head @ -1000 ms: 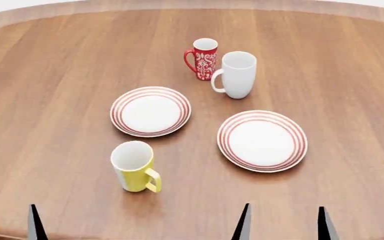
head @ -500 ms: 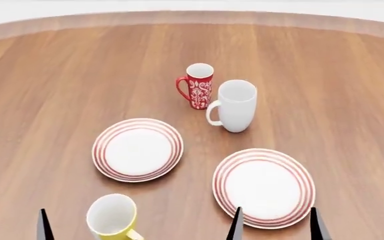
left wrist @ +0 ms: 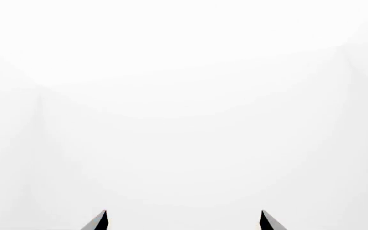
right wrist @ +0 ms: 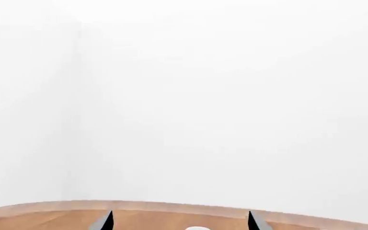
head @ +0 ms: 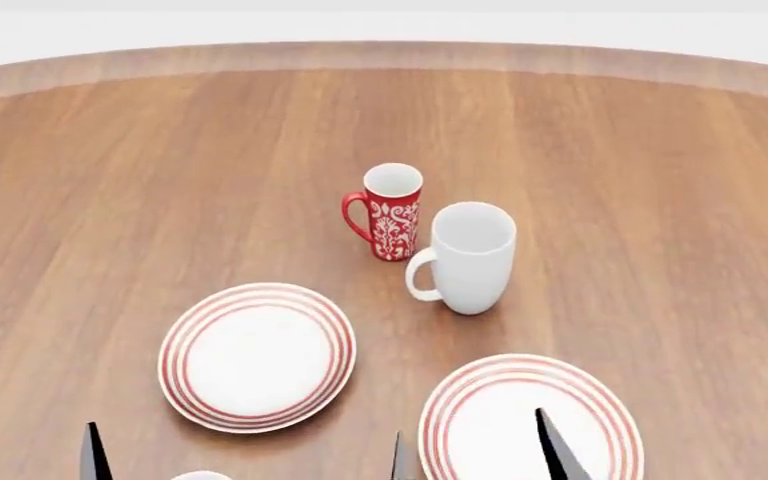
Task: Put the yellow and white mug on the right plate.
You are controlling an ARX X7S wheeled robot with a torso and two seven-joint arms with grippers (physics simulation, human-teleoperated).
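The round wooden table point(head: 651, 180) carries 2 ringed plates and 3 mugs in the head view, and the white mug point(head: 470, 259) near its middle serves as the landmark. The red mug with white floral pattern point(head: 387, 211) stands upright just beside the white mug, behind it and to its left. The right plate point(head: 491, 425) lies in front of the white mug, near it but apart, partly cut by the frame edge. The left plate point(head: 257, 356) lies in front of the white mug and well to its left. The yellow and white mug point(head: 200, 475) sits farthest forward and left of the white mug, only a sliver of its rim showing at the frame edge. The right gripper point(head: 471, 452) has its 2 dark fingertips spread apart over the right plate, holding nothing. The left gripper point(left wrist: 182, 220) likewise shows 2 separated tips against blank white.
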